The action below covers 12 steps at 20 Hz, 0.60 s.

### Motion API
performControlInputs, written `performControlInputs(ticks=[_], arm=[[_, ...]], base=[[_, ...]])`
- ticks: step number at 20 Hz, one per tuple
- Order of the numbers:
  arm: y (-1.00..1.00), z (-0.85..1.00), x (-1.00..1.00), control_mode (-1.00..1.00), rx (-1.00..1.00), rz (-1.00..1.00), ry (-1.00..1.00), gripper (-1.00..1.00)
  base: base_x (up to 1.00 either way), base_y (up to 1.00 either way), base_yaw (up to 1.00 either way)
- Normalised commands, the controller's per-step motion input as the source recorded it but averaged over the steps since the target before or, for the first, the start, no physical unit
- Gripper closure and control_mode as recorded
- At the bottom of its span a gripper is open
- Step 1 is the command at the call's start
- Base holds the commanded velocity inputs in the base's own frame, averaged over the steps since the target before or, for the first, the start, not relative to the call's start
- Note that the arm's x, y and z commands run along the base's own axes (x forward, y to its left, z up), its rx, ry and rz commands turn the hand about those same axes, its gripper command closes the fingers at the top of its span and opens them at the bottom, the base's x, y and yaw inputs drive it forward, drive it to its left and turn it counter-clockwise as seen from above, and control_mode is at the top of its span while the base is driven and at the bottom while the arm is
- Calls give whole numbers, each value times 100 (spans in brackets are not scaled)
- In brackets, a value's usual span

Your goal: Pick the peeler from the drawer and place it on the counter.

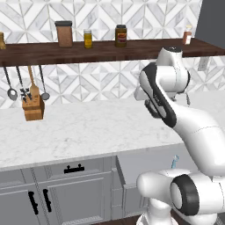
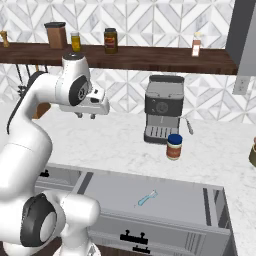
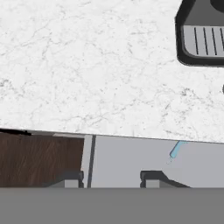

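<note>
Gripper (image 2: 86, 115) hangs high above the counter (image 2: 125, 145), fingers spread and empty, well apart from the peeler (image 2: 147, 198) lying flat in the open drawer (image 2: 200, 210), presumably awaiting descent.

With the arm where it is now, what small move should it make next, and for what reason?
Probably lower the gripper to the right and down toward the peeler. The drawer is already pulled open, the peeler lies alone on its pale floor, and the gripper hangs high above the counter with its jaws apart and holding nothing.
</note>
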Motion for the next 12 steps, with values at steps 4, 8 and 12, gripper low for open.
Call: performControlInputs(ticks=[4,8,12], arm=[[-4,0,-38,-100,0,0,0,-100],[-20,-15,-95,-100,0,-2,0,-100],[-62,-45,-65,-100,0,-5,0,-100]], base=[[0,0,0],[0,0,0],[0,0,0]])
